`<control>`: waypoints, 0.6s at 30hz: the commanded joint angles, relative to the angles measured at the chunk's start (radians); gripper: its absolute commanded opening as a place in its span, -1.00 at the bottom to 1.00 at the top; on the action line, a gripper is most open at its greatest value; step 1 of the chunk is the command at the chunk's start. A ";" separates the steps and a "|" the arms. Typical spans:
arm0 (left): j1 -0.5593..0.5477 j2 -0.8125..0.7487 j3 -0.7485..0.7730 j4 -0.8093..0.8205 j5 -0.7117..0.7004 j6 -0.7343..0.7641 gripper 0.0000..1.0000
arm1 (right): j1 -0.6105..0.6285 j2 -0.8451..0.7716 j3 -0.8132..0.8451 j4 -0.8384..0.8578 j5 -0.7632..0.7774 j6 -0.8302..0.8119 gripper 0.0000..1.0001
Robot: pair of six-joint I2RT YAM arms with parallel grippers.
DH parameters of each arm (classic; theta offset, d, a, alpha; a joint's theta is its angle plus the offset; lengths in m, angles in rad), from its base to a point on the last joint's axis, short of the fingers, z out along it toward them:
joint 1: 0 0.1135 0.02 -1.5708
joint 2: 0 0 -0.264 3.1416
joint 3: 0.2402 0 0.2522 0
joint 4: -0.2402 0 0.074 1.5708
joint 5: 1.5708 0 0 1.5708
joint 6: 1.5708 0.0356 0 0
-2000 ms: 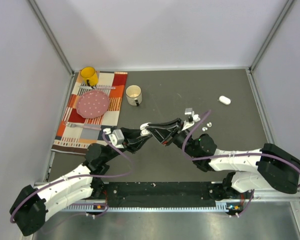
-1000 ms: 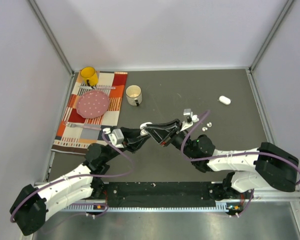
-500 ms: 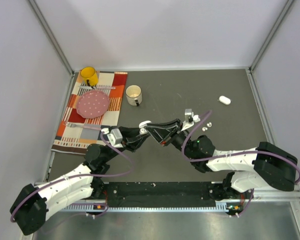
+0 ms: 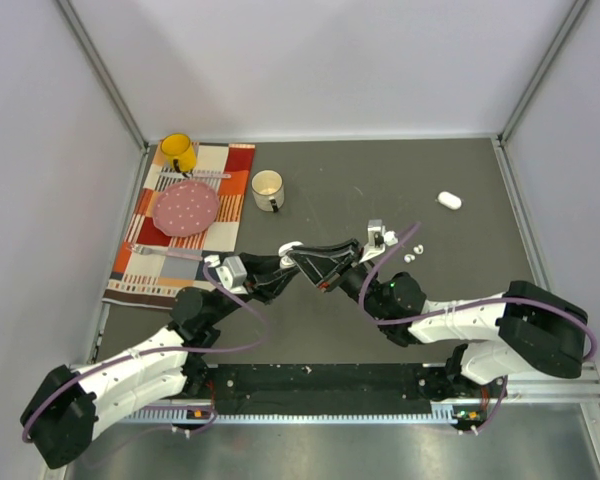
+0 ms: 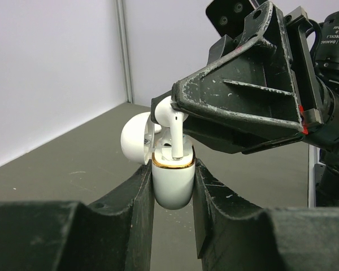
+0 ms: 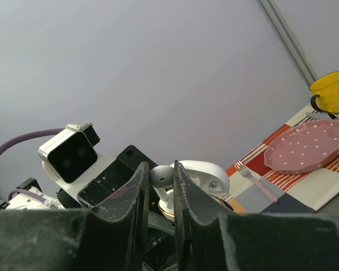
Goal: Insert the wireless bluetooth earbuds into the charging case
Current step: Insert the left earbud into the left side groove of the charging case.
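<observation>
Overhead looks down; close wrist views, apparently opposed, share the case (image 5: pixel 172 183).

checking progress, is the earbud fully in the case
Partly: the earbud has its stem in the open case, head above the rim, in the right gripper.

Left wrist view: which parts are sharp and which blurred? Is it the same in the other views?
Left wrist view: the charging case and earbud are sharp, the left gripper's fingers near the lens dark and soft. Right wrist view: the right gripper's fingers are blurred, the plate fairly clear. Top external view: even light, faint shadows, the earbud too small to make out.
</observation>
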 commanded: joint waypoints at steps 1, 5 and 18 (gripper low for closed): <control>-0.006 -0.022 0.018 0.178 0.031 -0.010 -1.00 | 0.008 0.036 -0.004 0.188 0.053 -0.014 -1.00; -0.006 -0.020 0.018 0.185 0.028 -0.012 -1.00 | 0.009 0.036 -0.010 0.203 0.075 -0.025 -1.00; -0.006 -0.028 0.012 0.181 0.007 -0.009 -1.00 | 0.018 0.027 -0.018 0.194 0.136 -0.055 -1.00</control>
